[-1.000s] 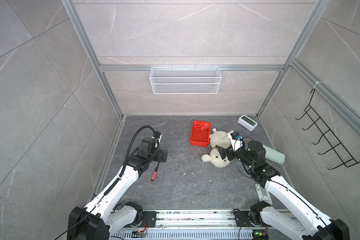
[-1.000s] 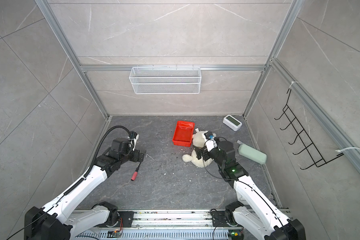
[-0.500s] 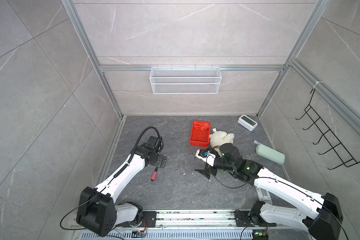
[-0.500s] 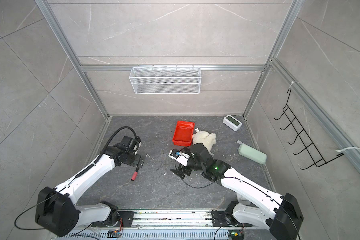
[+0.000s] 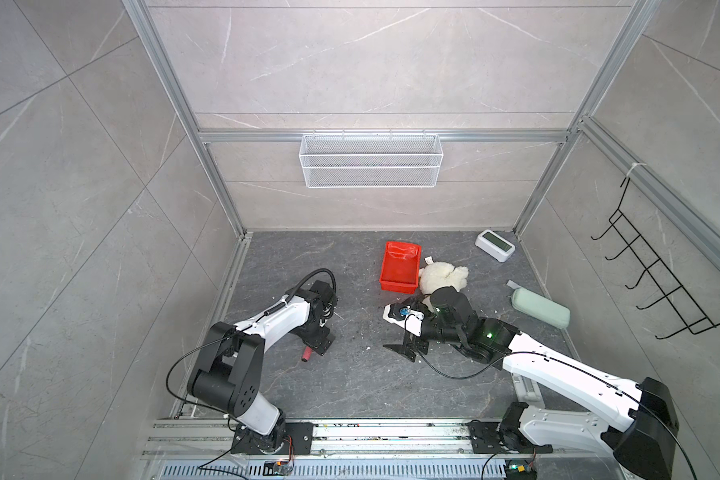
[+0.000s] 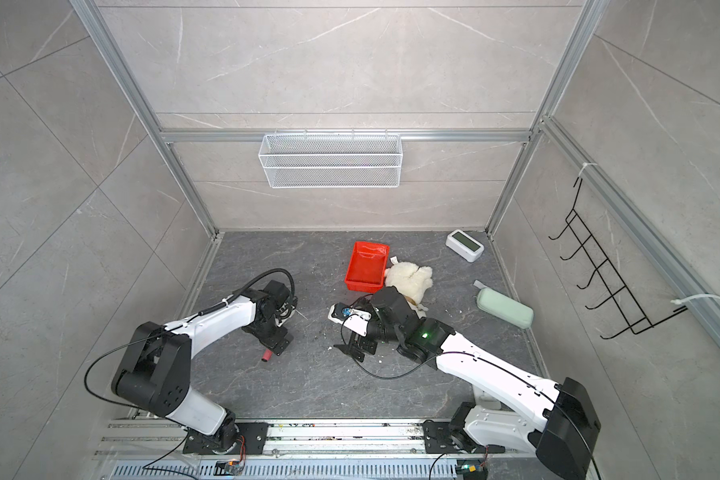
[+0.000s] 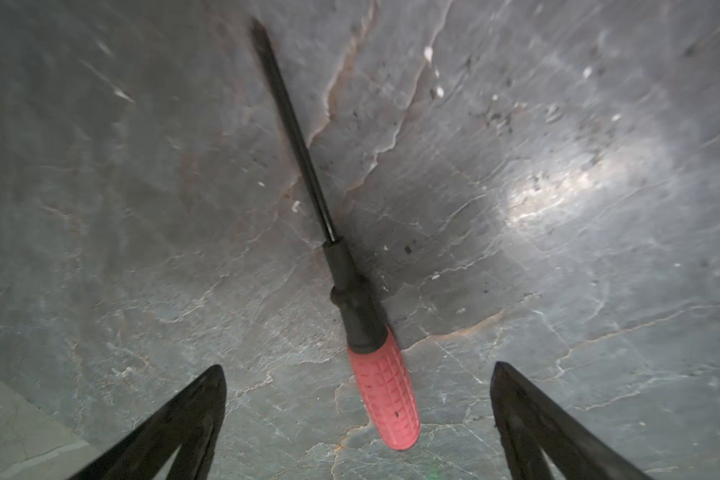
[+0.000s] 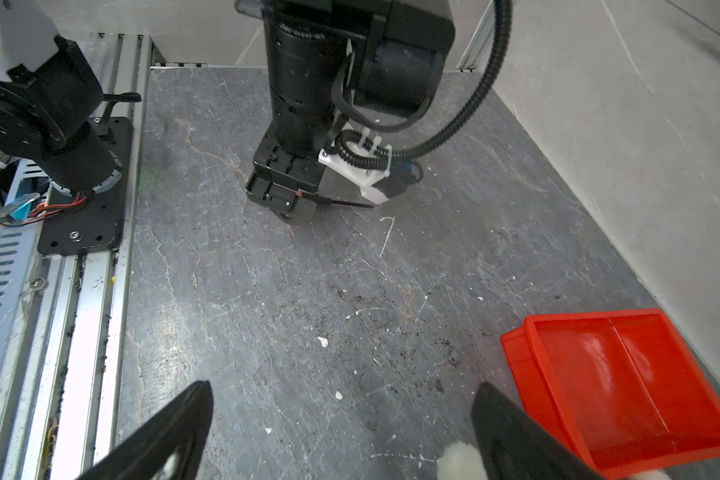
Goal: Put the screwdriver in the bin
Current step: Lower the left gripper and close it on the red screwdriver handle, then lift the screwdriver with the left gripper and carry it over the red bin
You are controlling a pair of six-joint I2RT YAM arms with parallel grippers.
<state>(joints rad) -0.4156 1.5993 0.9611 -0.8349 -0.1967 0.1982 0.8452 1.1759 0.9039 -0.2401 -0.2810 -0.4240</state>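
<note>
My left hand (image 7: pixel 359 365) hangs wide open, one finger either side of the slim red-handled, black-shafted screwdriver (image 7: pixel 338 259). It looks light, stiff and apt to roll, so I'd pinch its ribbed handle.

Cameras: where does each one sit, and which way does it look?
Both top views: high up, looking down at the floor; left arm, right arm show.
Left wrist: on left arm, looking down at screwdriver; open left end effector shows.
Right wrist: on right arm, facing left arm and bin; open right end effector shows.
All share the screwdriver.
</note>
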